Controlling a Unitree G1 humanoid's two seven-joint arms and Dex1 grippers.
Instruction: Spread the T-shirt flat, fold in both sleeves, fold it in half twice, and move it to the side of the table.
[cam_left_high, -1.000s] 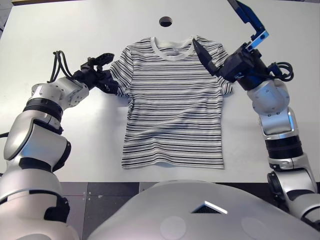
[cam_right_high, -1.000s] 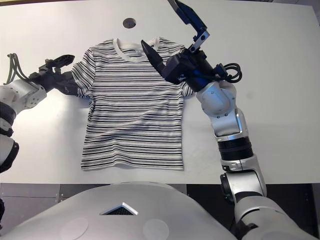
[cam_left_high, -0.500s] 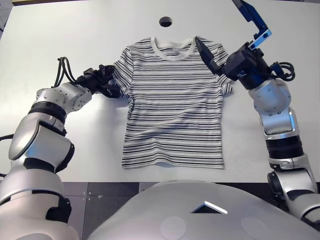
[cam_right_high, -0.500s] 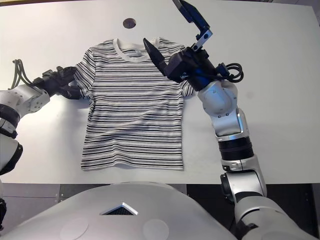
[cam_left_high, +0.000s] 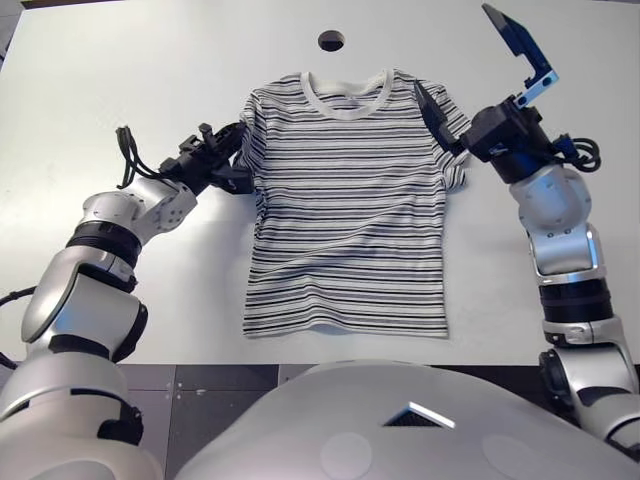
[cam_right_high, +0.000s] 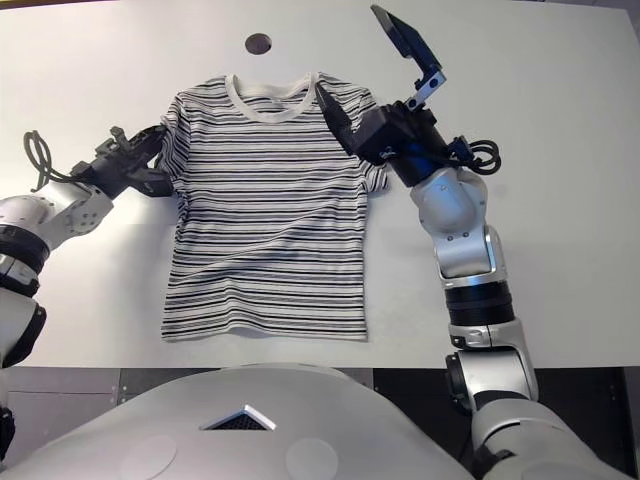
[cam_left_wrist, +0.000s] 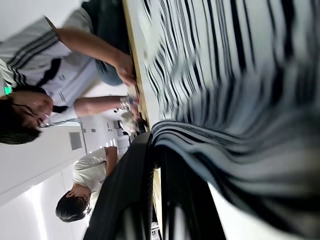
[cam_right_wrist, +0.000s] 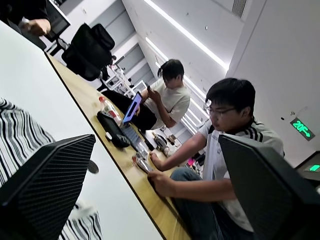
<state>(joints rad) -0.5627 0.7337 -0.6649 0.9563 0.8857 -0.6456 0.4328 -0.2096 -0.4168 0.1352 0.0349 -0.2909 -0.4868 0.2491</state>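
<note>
The black-and-white striped T-shirt (cam_left_high: 345, 220) is seen spread flat at the centre of the frame on the white table (cam_left_high: 150, 60), with the collar toward the top and the hem toward the bottom. Its long axis therefore runs top to bottom.

At centre left, the left gripper (cam_left_high: 228, 158) is pressed together on the edge of the left sleeve (cam_left_high: 250, 130). Striped cloth is pinched between its fingers, as the left wrist view shows.

At upper right, the right gripper (cam_left_high: 475, 72) is spread wide. One finger is held high above the shoulder by the right sleeve (cam_left_high: 450, 150) and the other is raised well above the table, with no cloth gripped.

The sleeve fold is judged to be the step in hand. From each gripper the shirt's body lies inward, toward the middle of the frame, so each sleeve would be carried across the long axis, not along it. The left side is judged the readier, since cloth is held there, while the right sleeve is not yet taken.
</note>
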